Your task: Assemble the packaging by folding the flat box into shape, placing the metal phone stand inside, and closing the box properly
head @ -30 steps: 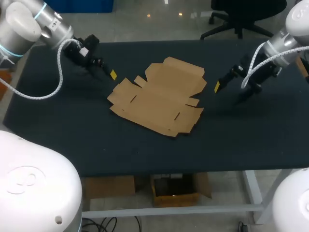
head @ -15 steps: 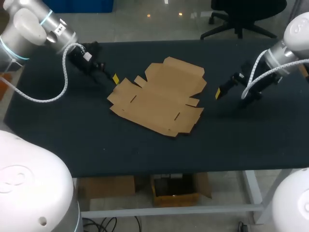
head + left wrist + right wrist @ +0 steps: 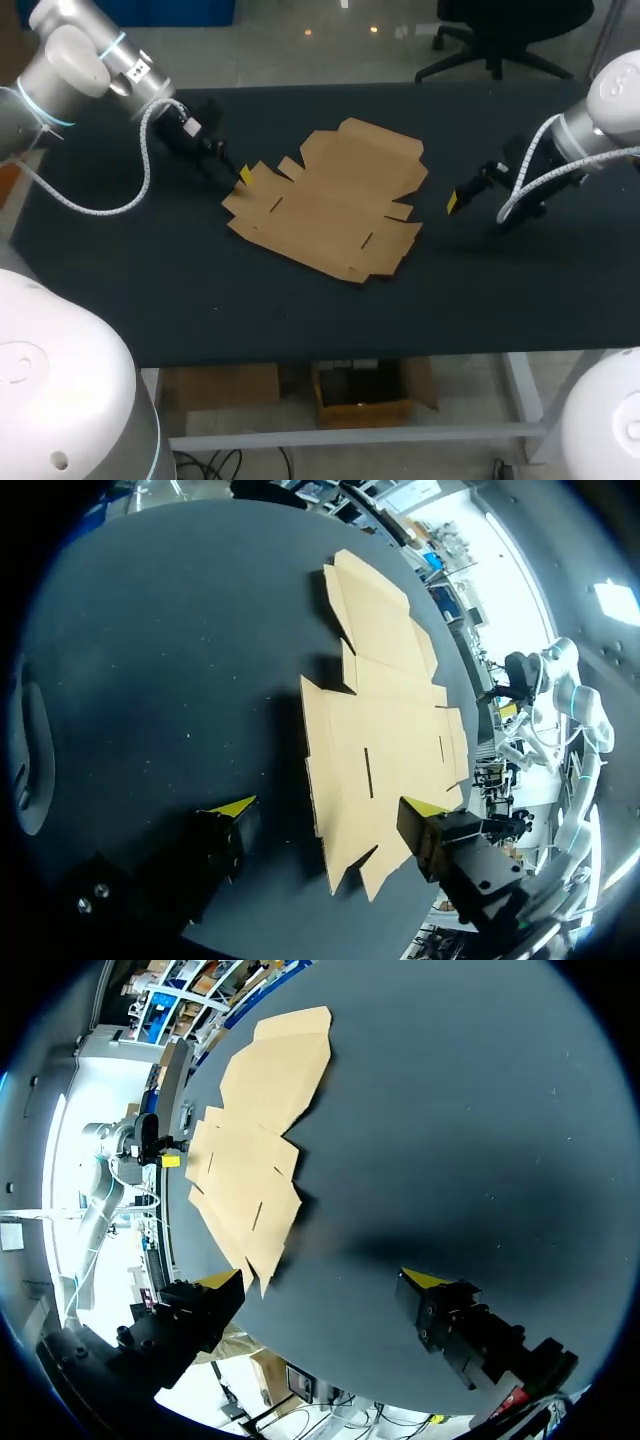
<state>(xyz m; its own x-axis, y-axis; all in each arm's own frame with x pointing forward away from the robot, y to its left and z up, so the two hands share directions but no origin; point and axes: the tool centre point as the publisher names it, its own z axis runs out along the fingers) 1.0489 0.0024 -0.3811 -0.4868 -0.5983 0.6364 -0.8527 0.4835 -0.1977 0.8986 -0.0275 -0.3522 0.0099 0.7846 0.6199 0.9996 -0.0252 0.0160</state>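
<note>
Step in hand, as I judge it: the first one, folding. The flat brown cardboard box blank lies unfolded in the middle of the dark matte surface, with no wall raised yet. My left tool is at the blank's left corner, fingers spread wide and gripping nothing. In its wrist view the blank's nearest edge runs between the fingers, and I cannot tell whether a tip touches the card. My right tool hangs just right of the blank, apart from it, also wide and empty. The blank is thin die-cut card with a broad panel on the far side, small tabs and notches along the left and right edges, and two short slots cut in the middle panels. Next move, I judge: get a tip under a left side flap and lift it along its crease while the right tool pins the middle. The card looks light and may slide. The metal phone stand shows in no view.
</note>
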